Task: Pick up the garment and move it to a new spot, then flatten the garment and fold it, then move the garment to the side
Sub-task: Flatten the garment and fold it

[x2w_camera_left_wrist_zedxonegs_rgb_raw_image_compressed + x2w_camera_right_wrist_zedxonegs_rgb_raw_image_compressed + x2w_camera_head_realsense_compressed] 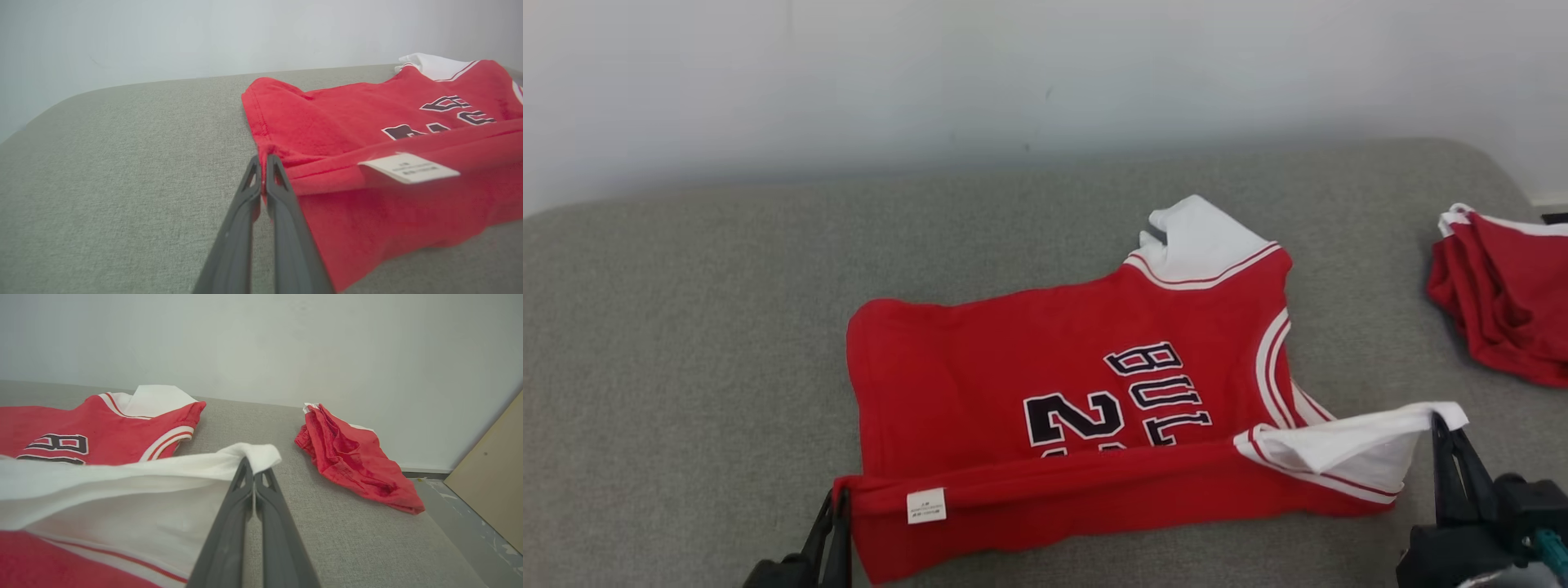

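A grey woven cushion (pixel 686 327) carries two things. A red jersey (pixel 1013 367) lies on it ahead of both claws. Its near edge is raised off the fabric, pinched at one end by the left claw (pixel 837 498) and at the other by the right claw (pixel 1441 425). Crumpled red shorts (pixel 1511 302) lie beyond and right of the right claw, apart from the jersey.

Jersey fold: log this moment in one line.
left gripper: shut on jersey hem | right gripper: shut on its white sleeve | near edge lifted, mid-fold
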